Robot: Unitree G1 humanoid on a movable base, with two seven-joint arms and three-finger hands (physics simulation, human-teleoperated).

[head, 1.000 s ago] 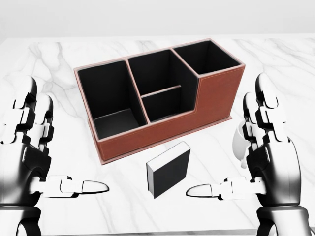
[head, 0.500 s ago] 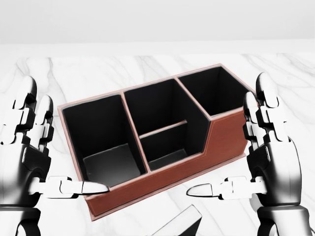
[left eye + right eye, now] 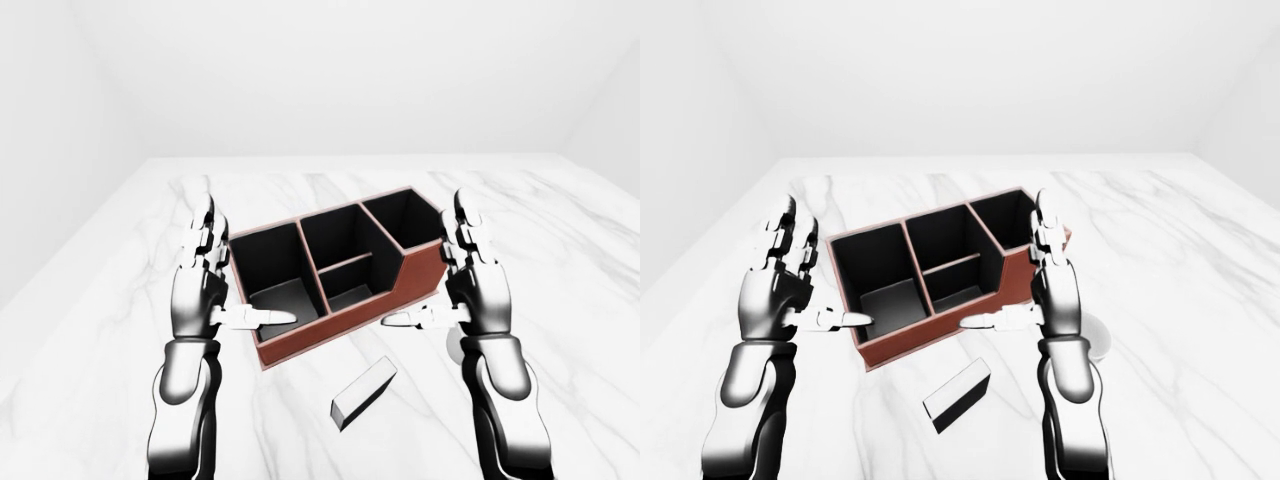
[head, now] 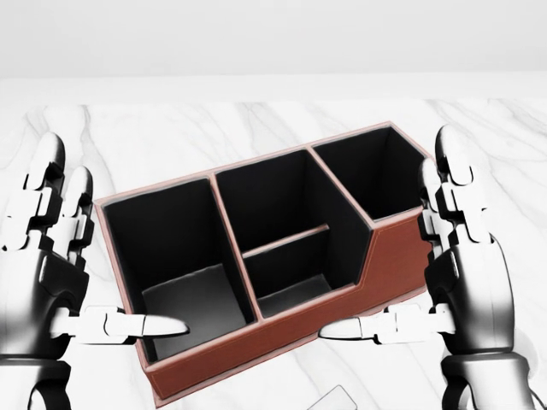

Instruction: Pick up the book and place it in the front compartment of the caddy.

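Note:
A brown caddy (image 4: 389, 256) with black compartments stands in the middle of the marble table. Its low compartment (image 4: 295, 286), in front of a divider, faces me. The book (image 3: 363, 392), dark with a pale edge, stands on its edge on the table below the caddy in the eye views. Only its corner (image 4: 335, 400) shows at the bottom edge of the head view. My left hand (image 3: 222, 282) is raised open at the caddy's left end and my right hand (image 3: 450, 285) open at its right end. Both thumbs point inward. Neither hand touches the book or holds anything.
A small white cup-like thing (image 3: 1098, 335) sits on the table just behind my right hand, mostly hidden. The white marble table (image 3: 560, 250) stretches wide to both sides, with plain white walls beyond.
The whole head view has shifted: the caddy sits lower and larger in the picture and the book has slid almost out at the bottom. The hands keep their open pose.

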